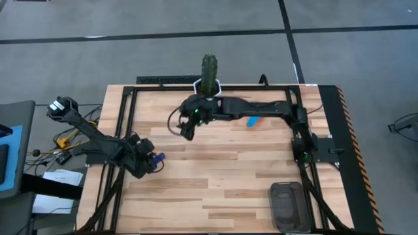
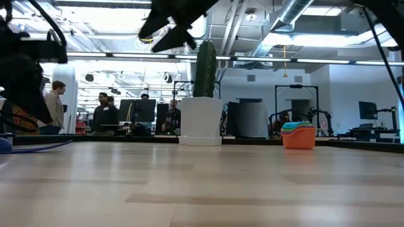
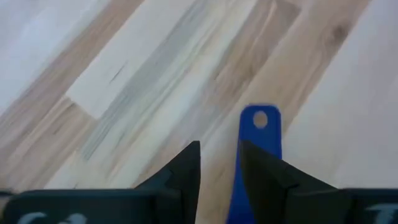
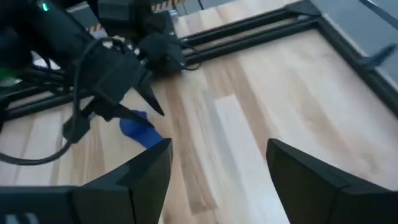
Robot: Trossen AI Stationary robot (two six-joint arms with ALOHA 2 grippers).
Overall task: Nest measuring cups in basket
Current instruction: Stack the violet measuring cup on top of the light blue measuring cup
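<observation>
A blue measuring cup shows between my left gripper's fingers, low over the table's left side, with the gripper part open above it. A nested stack of several coloured measuring cups stands on its base at the far right of the middle, half under my right arm. The dark grey basket lies at the near right corner. My right gripper hangs wide open with nothing in it, high above the far middle. My left gripper does not hold the blue cup yet, and the cup lies beneath the fingers. The flat handle with its hole sticks out forward past the fingertips, along the inner side of one finger. The fingers slant down toward the table's right. The cup is at the tabletop.
A white pot with a tall cactus stands at the far edge, close behind my right gripper. Black frame rails run along the table's left, right and far sides. Bare wood lies between the arms. People stand in the room beyond.
</observation>
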